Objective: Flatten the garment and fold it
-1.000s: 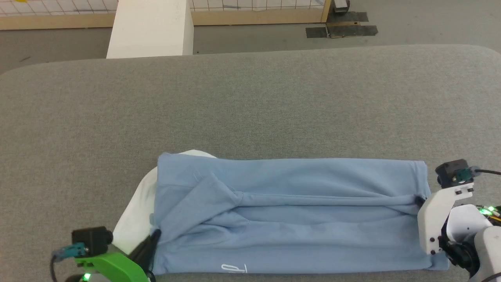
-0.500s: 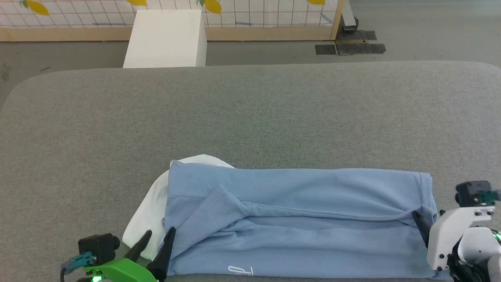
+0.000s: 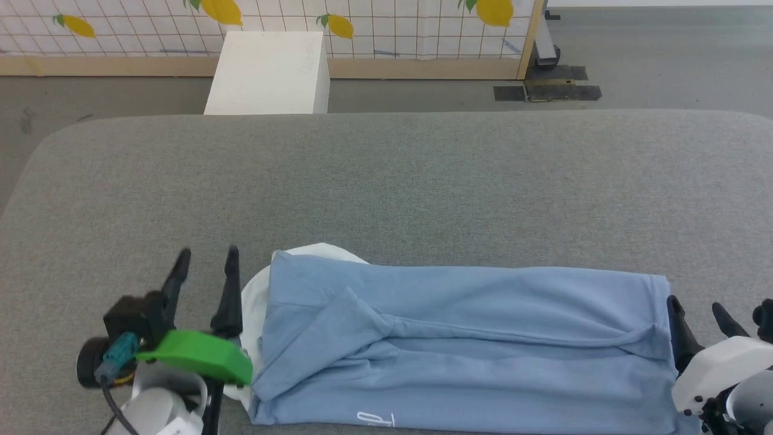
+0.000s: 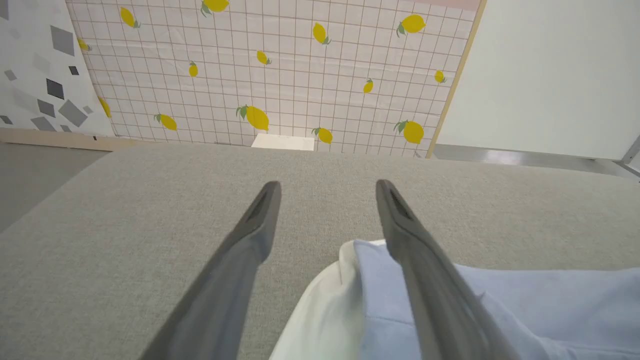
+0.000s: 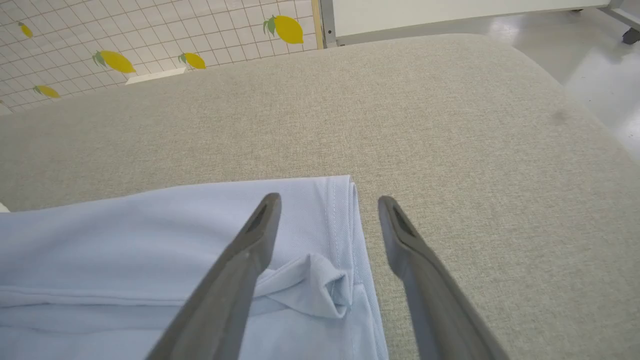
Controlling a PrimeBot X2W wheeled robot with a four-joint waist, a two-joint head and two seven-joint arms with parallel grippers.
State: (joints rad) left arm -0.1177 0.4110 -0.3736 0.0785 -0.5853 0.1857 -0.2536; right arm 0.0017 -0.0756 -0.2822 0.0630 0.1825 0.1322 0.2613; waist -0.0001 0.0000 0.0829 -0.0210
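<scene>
- The shirt (image 3: 471, 344) lies along the table's (image 3: 386, 181) near edge, folded into 1 long band.
- My left gripper (image 3: 208, 251) and right gripper (image 3: 694, 304) hover open and empty above that same edge.
- I judge the crosswise folds are left.

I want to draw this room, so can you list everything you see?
shirt: one, light blue with white at its left end, lying long on the table's near side
table: one, grey cloth top, under the shirt
box: one, white, on the floor past the table
screen: one, white grid with yellow lemons, behind the box
mats: a few, dark, on the floor by the screen's right end
floor: grey, around the table
left hand: one, dark fingers, open, at the shirt's left end
right hand: one, dark fingers, open, at the shirt's right end
</scene>
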